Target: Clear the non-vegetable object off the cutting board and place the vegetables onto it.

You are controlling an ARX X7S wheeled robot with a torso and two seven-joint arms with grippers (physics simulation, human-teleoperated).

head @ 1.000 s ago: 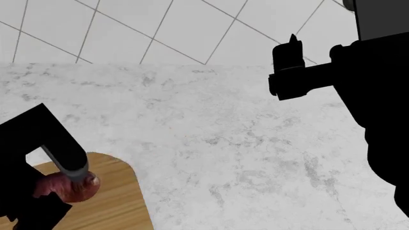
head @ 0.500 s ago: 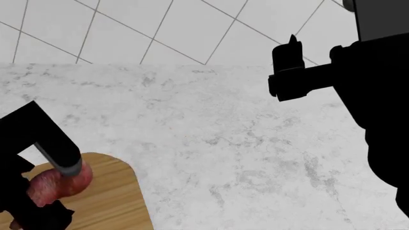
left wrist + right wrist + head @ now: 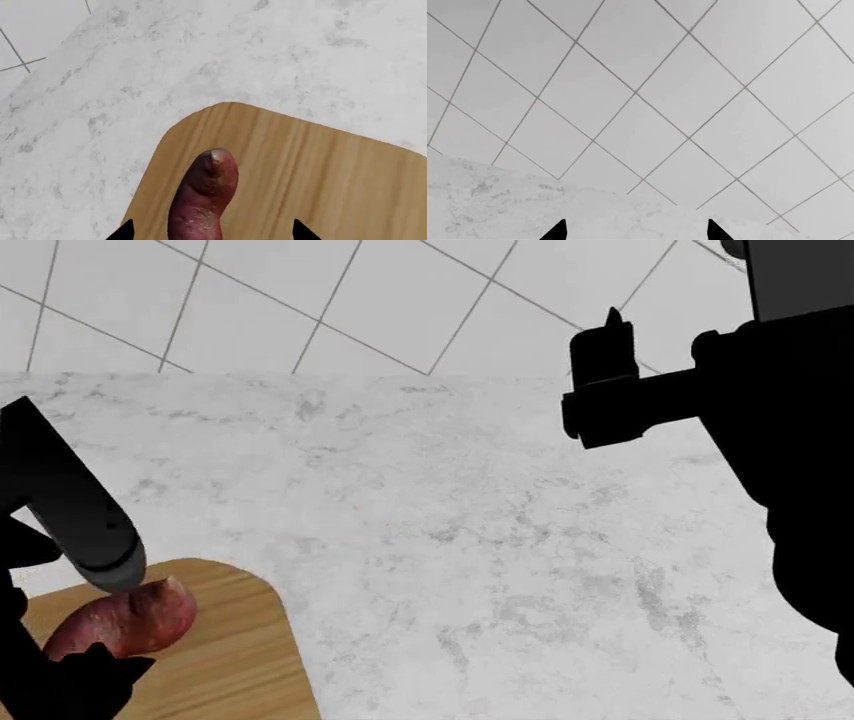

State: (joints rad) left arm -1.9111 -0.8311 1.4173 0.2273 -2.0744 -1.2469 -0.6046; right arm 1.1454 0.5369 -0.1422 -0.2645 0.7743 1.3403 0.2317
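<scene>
Left wrist view: sweet potato (image 3: 203, 195) lies on board (image 3: 320, 180) near its corner, apparently released; left hand (image 3: 210, 232) open astride it. Right hand (image 3: 635, 231) open, empty.

Head cam looked down and forward over the marble counter (image 3: 467, 530) to the tiled wall (image 3: 267, 300), board corner at lower left. Left wrist cam sat close above the cutting board (image 3: 320, 175), facing down; both shared that corner and the sweet potato (image 3: 203, 200). Right wrist cam faced the wall over the counter's far edge.
</scene>
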